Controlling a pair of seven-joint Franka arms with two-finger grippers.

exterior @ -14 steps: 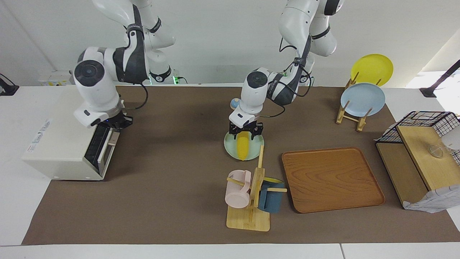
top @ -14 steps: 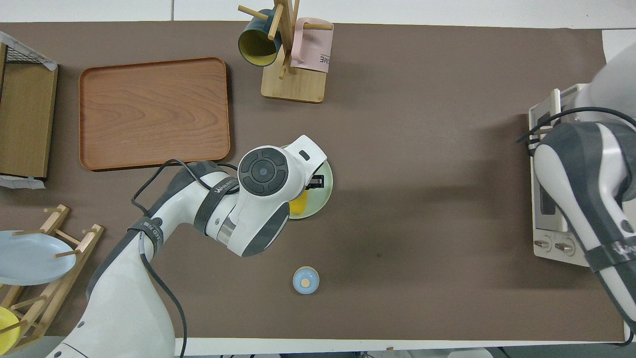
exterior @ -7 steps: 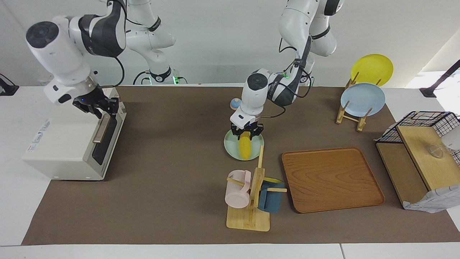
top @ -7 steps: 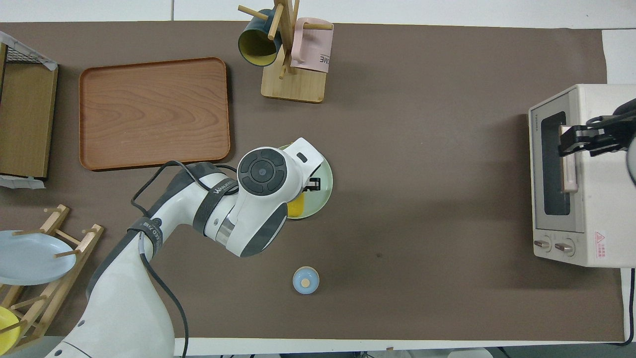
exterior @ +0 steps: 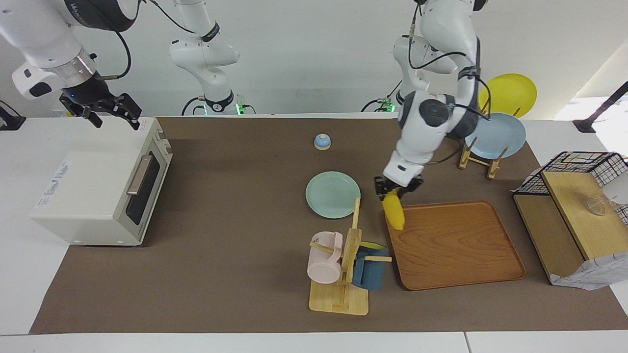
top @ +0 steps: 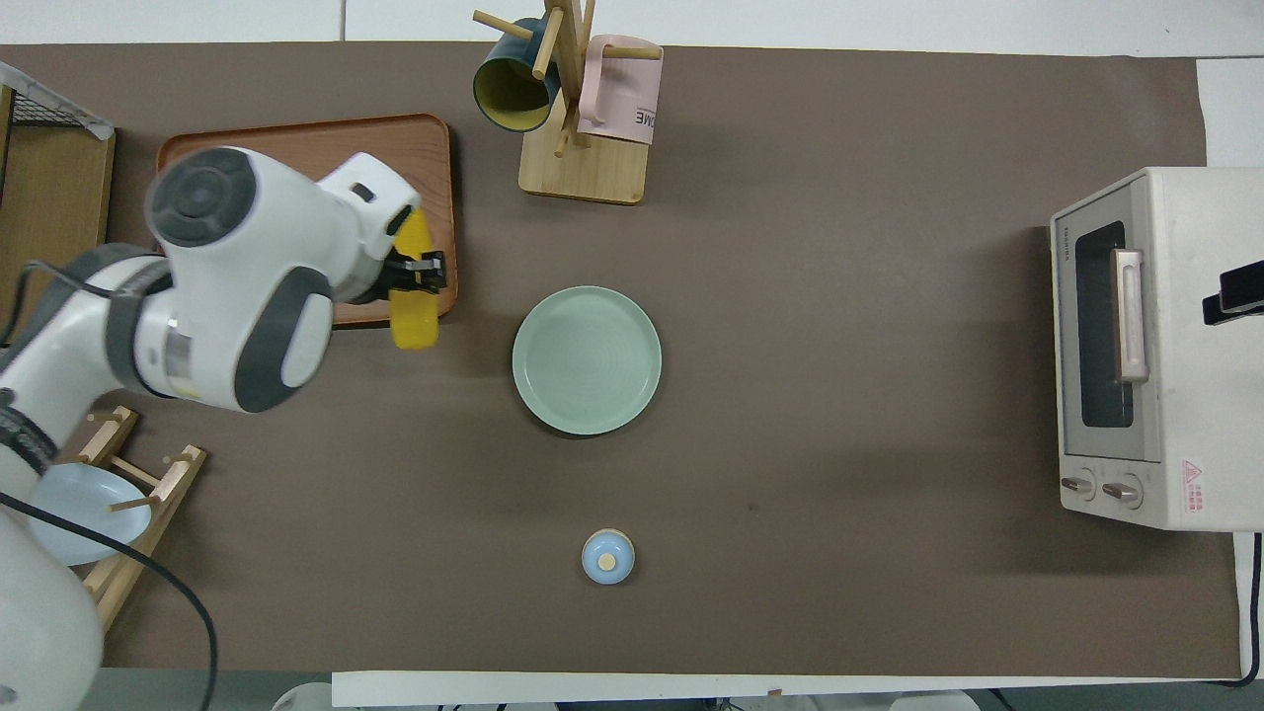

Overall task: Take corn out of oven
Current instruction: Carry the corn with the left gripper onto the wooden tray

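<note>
One corn (exterior: 393, 210) hung clenched in the left gripper (exterior: 395, 192) over the wooden tray's (exterior: 456, 245) edge, at three o'clock from the single green plate (exterior: 332, 194) in the facing view. One oven (exterior: 105, 180) sat shut on the surface, the right gripper (exterior: 102, 109) spread wide above it. Removal looked done; next, I'd judge, came lowering and letting go. Two mugs hung on one rack

High facing camera, steep overhead camera, same table (exterior: 235, 274) from reversed ends
</note>
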